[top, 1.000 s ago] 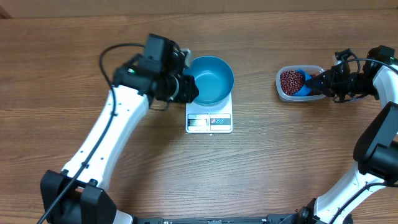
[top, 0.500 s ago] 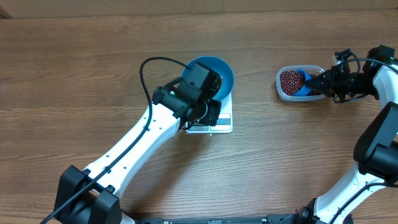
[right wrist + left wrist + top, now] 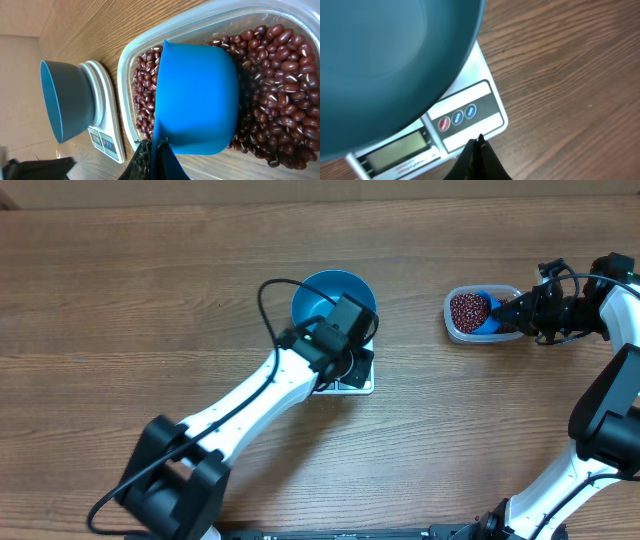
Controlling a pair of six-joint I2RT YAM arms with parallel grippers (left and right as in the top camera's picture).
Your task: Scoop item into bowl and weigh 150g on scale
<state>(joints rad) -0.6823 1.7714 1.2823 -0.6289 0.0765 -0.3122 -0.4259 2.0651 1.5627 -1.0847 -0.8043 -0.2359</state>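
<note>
- A wood-grain table (image 3: 120, 270) fills the overhead view; only a thin strip of the room shows beyond its far edge.
- The left arm (image 3: 250, 405) reaches diagonally across the table to the scale. The left gripper (image 3: 479, 139) is clenched, tips pressed together and holding nothing. It sits at the scale's front edge, just below the buttons.
- The right gripper (image 3: 152, 146) is clamped on the scoop's near edge, over the tub.
- The bowl (image 3: 318, 295) stands upright on the scale, overhanging it, and looks empty.
- The scale (image 3: 485, 107) lies near the centre, display and buttons facing the robot.
- The tub (image 3: 452, 325) sits well to the right of the scale.
- The scoop (image 3: 197, 95) rests bowl-down on the beans.
- The beans (image 3: 280, 75) are heaped inside the tub, around the scoop, just beyond the right fingertips.
</note>
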